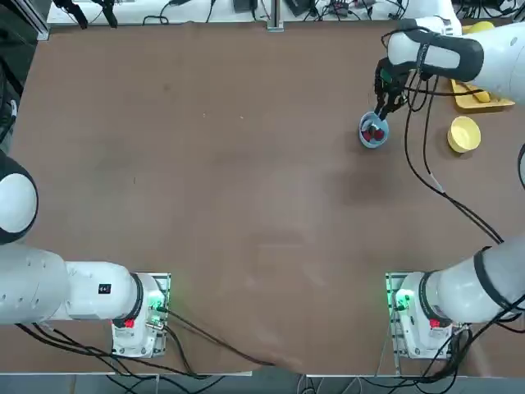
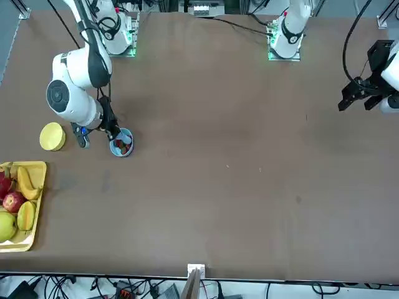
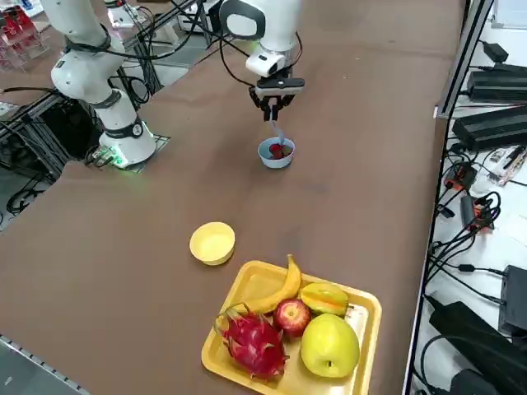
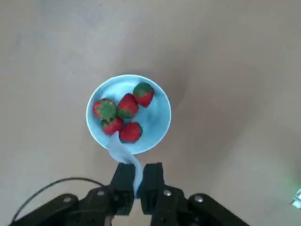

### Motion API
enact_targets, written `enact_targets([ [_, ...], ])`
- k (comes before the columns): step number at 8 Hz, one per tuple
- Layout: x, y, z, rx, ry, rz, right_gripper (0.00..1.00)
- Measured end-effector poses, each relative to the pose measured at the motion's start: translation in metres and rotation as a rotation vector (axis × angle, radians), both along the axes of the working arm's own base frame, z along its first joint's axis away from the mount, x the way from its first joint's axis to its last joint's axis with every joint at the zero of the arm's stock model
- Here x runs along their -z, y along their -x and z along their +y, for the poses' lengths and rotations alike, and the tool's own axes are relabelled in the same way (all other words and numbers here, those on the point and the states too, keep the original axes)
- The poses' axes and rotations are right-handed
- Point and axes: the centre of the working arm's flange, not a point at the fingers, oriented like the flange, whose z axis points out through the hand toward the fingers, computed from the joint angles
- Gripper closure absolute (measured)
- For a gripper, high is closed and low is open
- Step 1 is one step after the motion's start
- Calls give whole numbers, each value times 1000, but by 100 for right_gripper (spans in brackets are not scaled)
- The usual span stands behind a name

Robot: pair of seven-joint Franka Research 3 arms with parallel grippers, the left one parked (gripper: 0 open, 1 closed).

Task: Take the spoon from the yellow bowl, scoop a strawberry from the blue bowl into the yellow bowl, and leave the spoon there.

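My right gripper hangs just above the blue bowl and is shut on the handle of the light-blue spoon. The spoon points down, and its scoop dips into the bowl among several red strawberries. In the overhead view the gripper stands over the far side of the blue bowl. The yellow bowl sits to the right of it and holds nothing. From the side, the spoon dips into the blue bowl, and the yellow bowl lies nearer the camera.
A rectangular yellow tray with a banana, an apple, a dragon fruit and other fruit sits close to the yellow bowl near the table's right edge. The same tray lies beside the table's edge in the front view. Cables hang from my arm.
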Motion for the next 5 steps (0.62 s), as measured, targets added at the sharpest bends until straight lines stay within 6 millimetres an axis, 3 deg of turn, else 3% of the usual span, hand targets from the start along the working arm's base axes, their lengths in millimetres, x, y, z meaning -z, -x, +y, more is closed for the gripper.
enact_targets([
  [5,4,0,0,-42,-7,9,89],
])
